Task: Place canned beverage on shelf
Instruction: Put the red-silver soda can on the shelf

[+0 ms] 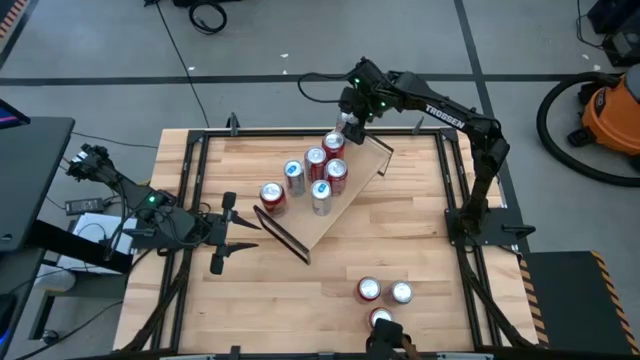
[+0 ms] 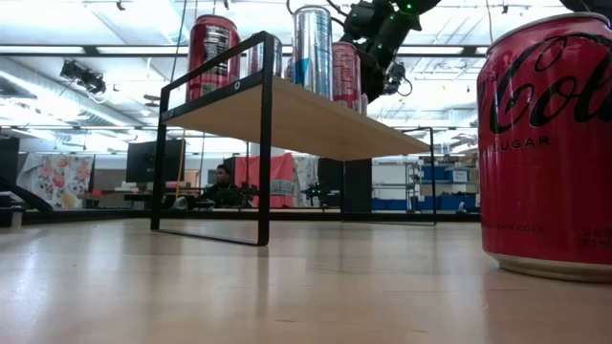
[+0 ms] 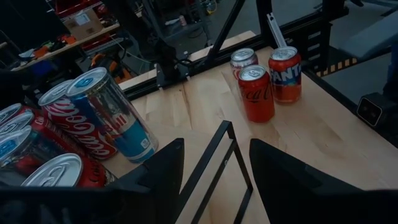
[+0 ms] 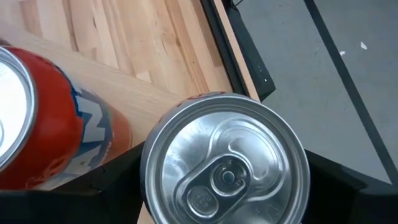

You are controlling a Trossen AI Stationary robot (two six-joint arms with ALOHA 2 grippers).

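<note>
The shelf (image 1: 330,195) is a light-wood plank on black end frames, lying slantwise mid-table. Several cans stand on its top, also seen in the low view (image 2: 313,48). My right gripper (image 1: 347,124) is over the shelf's far end, shut on a red can (image 1: 334,145), which also shows in the right wrist view (image 4: 224,162). An orange Fanta can (image 4: 37,124) stands right beside it. My left gripper (image 1: 225,235) is open and empty at the shelf's near-left end, with the black end frame (image 3: 217,162) ahead between its fingers. My right gripper pinches the red can between its two fingers (image 4: 118,180), one on each side of the upper wall (image 4: 199,98), just below the top rim. The fingers come from above, pointing down. The can is upright over the plank's far end (image 4: 143,93); its base is hidden.
Three loose cans stand near the table's near edge: a Coca-Cola (image 3: 257,93), a Fanta (image 3: 286,74) and one more (image 3: 244,59). They also show in the high view (image 1: 383,298), and one looms large in the low view (image 2: 545,143). Bare tabletop (image 1: 420,230) lies right of the shelf.
</note>
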